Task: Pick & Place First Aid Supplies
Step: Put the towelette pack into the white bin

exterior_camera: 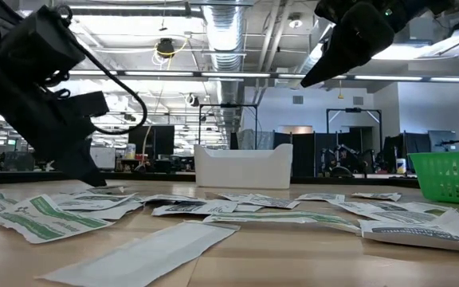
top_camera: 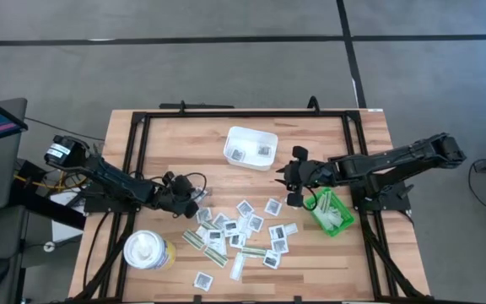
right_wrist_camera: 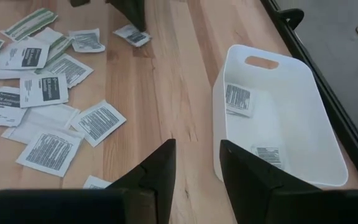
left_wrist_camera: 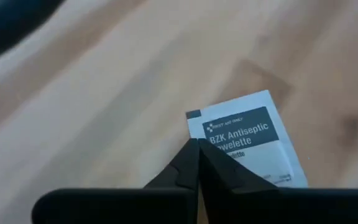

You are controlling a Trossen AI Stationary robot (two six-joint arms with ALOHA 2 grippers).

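Many first aid supplies (top_camera: 243, 232), square white packets and olive-striped strips, lie scattered flat on the wooden table. My left gripper (top_camera: 196, 205) is low at the pile's left edge, shut on one square antiseptic towelette packet (left_wrist_camera: 253, 140). My right gripper (right_wrist_camera: 197, 152) hangs open above the table beside the white tray (top_camera: 230, 139), with nothing between its fingers. The tray holds a few square packets (right_wrist_camera: 238, 99). My left gripper's shut fingertips (left_wrist_camera: 194, 155) meet at one side edge of the towelette packet (left_wrist_camera: 205, 138), near a corner. They slant down onto it from the table's left. The fingertips cover the exact place of contact. The packet lies flat on the table.
A green bin (top_camera: 332, 211) with white strips inside stands at the right, under the right arm. A round white-and-yellow container (top_camera: 148, 250) stands near the front left. A black frame (top_camera: 137, 152) runs around the table top. Bare wood lies between the tray and the pile.
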